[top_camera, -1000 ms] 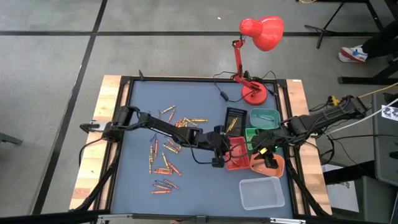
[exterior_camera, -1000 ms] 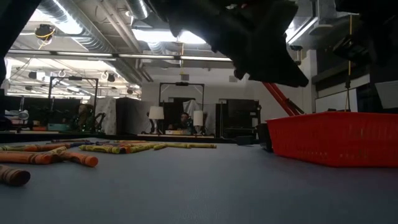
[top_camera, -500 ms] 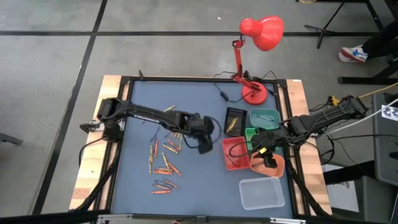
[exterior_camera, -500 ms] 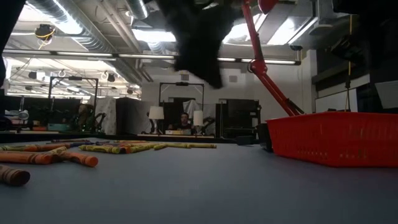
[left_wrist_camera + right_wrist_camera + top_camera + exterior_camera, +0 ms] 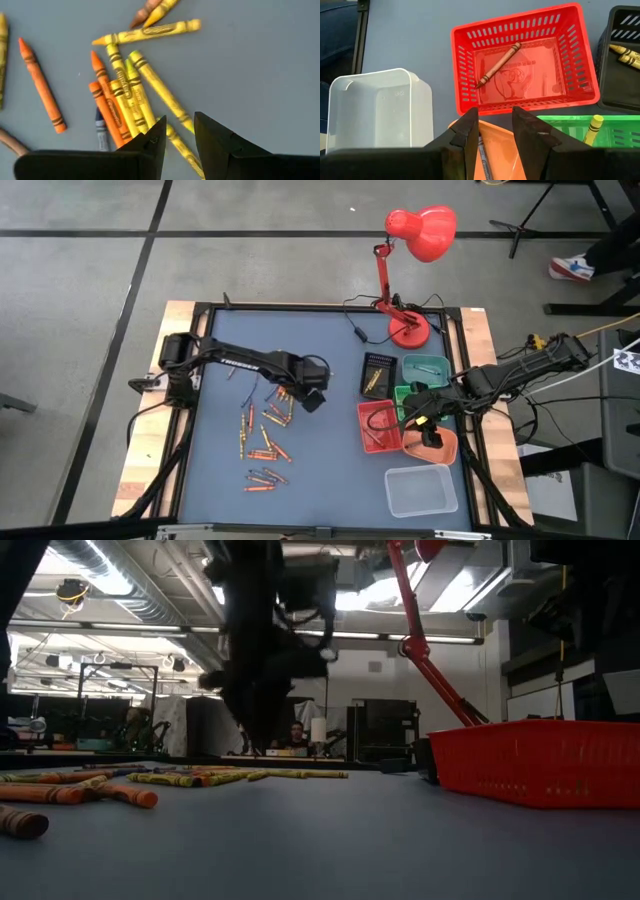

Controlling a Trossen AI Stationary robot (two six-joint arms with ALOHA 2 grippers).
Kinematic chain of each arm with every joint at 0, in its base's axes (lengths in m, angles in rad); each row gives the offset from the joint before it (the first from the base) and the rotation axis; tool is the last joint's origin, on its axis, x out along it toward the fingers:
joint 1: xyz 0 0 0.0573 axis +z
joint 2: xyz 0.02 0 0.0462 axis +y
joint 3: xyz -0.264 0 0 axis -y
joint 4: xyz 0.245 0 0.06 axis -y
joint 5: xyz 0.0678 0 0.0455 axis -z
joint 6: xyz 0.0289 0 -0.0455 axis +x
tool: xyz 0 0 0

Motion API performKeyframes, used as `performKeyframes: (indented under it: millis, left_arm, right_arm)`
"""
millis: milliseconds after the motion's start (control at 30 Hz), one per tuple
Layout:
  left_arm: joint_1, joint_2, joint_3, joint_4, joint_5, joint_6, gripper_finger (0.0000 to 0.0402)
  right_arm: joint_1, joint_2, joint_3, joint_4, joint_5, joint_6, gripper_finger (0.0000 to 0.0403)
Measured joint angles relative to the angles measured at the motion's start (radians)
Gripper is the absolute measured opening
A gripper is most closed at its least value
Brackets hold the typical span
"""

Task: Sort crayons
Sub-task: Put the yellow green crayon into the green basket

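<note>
Many crayons lie loose on the blue mat, mostly orange, red and yellow. My left gripper points down over a cluster of yellow and orange crayons, open and with nothing between its fingers; one yellow crayon runs under the gap. In the low view it hangs as a dark shape above the mat. My right gripper is open and holds nothing, above the orange tray. One brownish crayon lies flat in the red tray.
Trays stand in a group at the right: red, black with yellow crayons, green, teal, orange, and a clear tub. A red desk lamp stands at the far right, its cable on the mat.
My left gripper has swung from beside the red tray toward the table's left, to above the crayon cluster in the middle. It has turned and tipped until it points down. Its fingers have kept the same gap.
</note>
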State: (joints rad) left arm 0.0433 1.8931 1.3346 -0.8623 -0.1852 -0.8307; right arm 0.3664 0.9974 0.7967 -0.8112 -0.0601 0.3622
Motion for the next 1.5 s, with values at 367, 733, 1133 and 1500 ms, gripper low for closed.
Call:
performKeyframes:
  millis: [367,733,1133,1500]
  left_arm:
    - [0.042,0.0,-0.096,0.142,0.0,-0.059,0.0085]
    - [0.041,-0.003,-0.201,0.268,0.021,-0.13,0.0085]
    - [0.04,-0.004,-0.214,0.33,0.024,-0.104,0.0036]
    - [0.033,-0.004,-0.215,0.479,0.085,-0.096,0.0007]
  right_arm:
    - [0.0,0.0,0.0,0.0,0.0,0.0,0.0117]
    - [0.0,0.0,0.0,0.0,0.0,0.0,0.0117]
    - [0.0,0.0,0.0,0.001,0.0,0.0,0.0117]
    - [0.0,0.0,0.0,0.004,0.001,0.0,0.0117]
